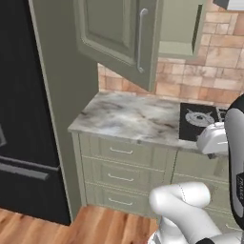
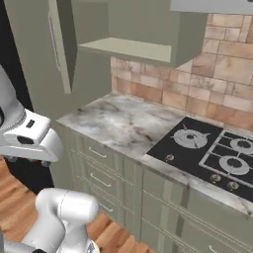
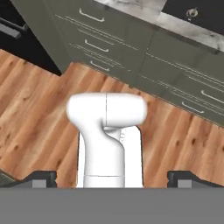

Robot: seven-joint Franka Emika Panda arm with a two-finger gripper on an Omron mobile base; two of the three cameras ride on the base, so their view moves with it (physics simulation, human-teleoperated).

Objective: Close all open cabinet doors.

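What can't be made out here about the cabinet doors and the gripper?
- Open cabinet door: top cut off by the left base view's upper edge; seen edge-on in the right base view.
- Cabinet shelf: interior above it lies past the frame top, contents unknown.
- Gripper: just the fingertips rise over the hand view's bottom; they sit wide apart, open.

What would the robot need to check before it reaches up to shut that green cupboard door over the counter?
1. Door to shut: the cabinet door above the marble counter stands swung open. Not ok.
2. Handle reachable: its silver bar handle faces outward, unobstructed. Ok.
3. Swing path: nothing shows between door and open cabinet shelf. Ok.
4. Tool empty: fingertips spread wide, nothing between. Ok.
5. Tool aimed at door: hand view looks down at the wooden floor and drawers. Not ok.
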